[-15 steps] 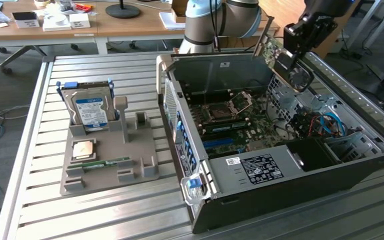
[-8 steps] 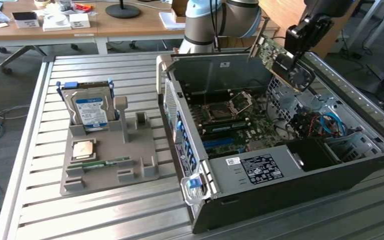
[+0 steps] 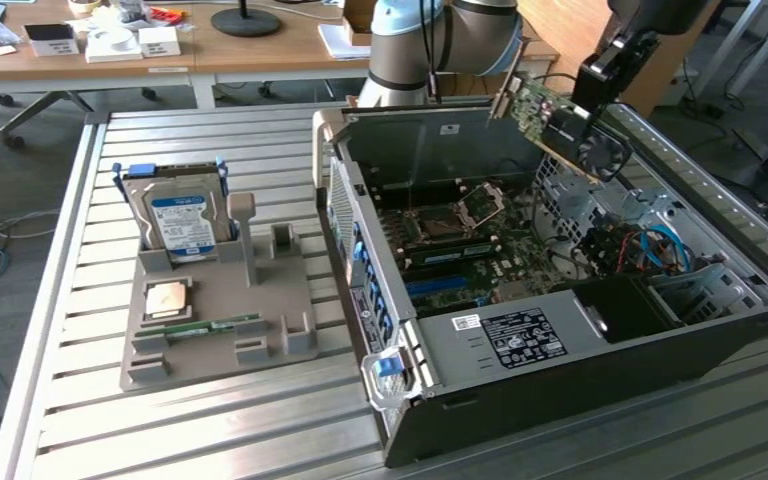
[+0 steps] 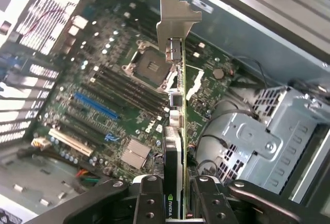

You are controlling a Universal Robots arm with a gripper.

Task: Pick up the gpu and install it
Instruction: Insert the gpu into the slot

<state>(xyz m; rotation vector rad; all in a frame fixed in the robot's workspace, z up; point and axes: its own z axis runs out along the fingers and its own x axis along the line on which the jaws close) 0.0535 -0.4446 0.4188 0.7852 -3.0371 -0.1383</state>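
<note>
- The gpu [image 3: 544, 110] is a thin, flat green circuit card with a round black fan on one face. It hangs in the air above the open side of the computer case [image 3: 558, 395], clear of the boards inside.
- The gripper [image 3: 595, 95] is black and blocky. Its fingers [image 4: 149, 201] pinch the gpu from both faces, at the fan end.
- In the wrist view the card [image 4: 184, 131] is seen edge-on, and its long axis runs straight out from the gripper to a bent silver bracket [image 4: 175, 15] at the far end.
- In the exterior view that axis slants over the case, with the bracket end toward the exterior view's left.
- Inside the case lies a green motherboard [image 4: 103, 84] with a square metal socket [image 4: 149, 66], long black and blue slots, and a perforated grey metal cage [image 4: 258, 141] beside it.
- Outside the case, on the ribbed metal table [image 3: 197, 420], a grey moulded tray [image 3: 277, 330] holds an upright silver hard drive [image 3: 181, 222].
</note>
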